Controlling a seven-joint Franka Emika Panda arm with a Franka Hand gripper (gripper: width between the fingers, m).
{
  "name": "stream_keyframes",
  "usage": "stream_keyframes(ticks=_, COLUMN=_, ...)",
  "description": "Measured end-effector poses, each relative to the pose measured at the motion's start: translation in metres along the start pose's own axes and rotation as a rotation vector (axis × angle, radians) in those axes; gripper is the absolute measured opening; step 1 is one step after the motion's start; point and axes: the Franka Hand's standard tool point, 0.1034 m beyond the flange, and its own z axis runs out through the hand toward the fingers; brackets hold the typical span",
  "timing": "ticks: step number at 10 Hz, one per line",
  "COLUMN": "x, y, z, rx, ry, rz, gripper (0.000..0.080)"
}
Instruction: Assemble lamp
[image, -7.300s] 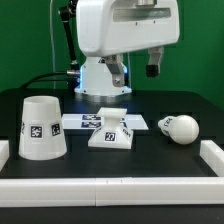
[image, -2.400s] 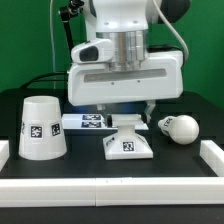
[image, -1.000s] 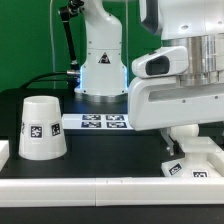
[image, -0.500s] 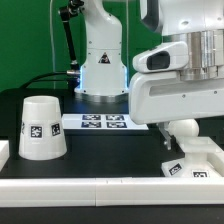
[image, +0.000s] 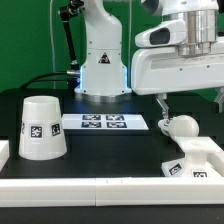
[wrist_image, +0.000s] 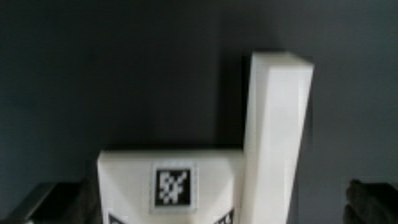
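The white lamp base (image: 196, 160) lies in the front corner at the exterior view's right, pressed against the white border wall, its tag facing forward. The round bulb (image: 181, 127) lies on the table just behind it. The cone shade (image: 42, 127) stands at the exterior view's left. My gripper (image: 188, 101) hangs open and empty above the base and bulb, touching neither. In the wrist view the base (wrist_image: 169, 180) and its tag lie below my gripper (wrist_image: 214, 208), with the fingers wide apart on either side.
The marker board (image: 105, 122) lies at the middle back of the table. A white border wall (image: 90, 186) runs along the front and up the right side, and also shows in the wrist view (wrist_image: 279, 110). The arm's pedestal (image: 103, 60) stands behind.
The gripper has come down, and the base has moved from the middle of the table to the front right corner. The bulb, in plain view before, still shows.
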Motion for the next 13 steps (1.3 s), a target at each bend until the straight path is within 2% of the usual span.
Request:
stream_keyframes(ticks=1, x=-0.013, y=-0.008, z=0.001, rx=-0.001, ry=0.001, rz=-0.032, gripper=0.0698)
stream_keyframes(ticks=2, x=-0.025, y=-0.014, z=0.007, rx=0.002, ry=0.003, rz=-0.201, gripper=0.0698)
stream_keyframes(ticks=5, x=-0.025, y=-0.014, z=0.009, rx=0.003, ry=0.000, rz=-0.208, gripper=0.0698)
stream_keyframes(ticks=6, x=-0.026, y=-0.012, z=0.013, rx=-0.007, ry=0.003, rz=-0.359, gripper=0.0698)
stream_keyframes(ticks=8, x=-0.032, y=-0.007, z=0.021, rx=-0.008, ry=-0.016, rz=-0.508, gripper=0.0698)
stream_keyframes(ticks=10, x=-0.041, y=-0.009, z=0.025, rx=-0.006, ry=-0.023, rz=-0.512, gripper=0.0698)
stream_keyframes(ticks=13, x=-0.041, y=-0.010, z=0.026, rx=-0.005, ry=-0.024, rz=-0.507, gripper=0.0698)
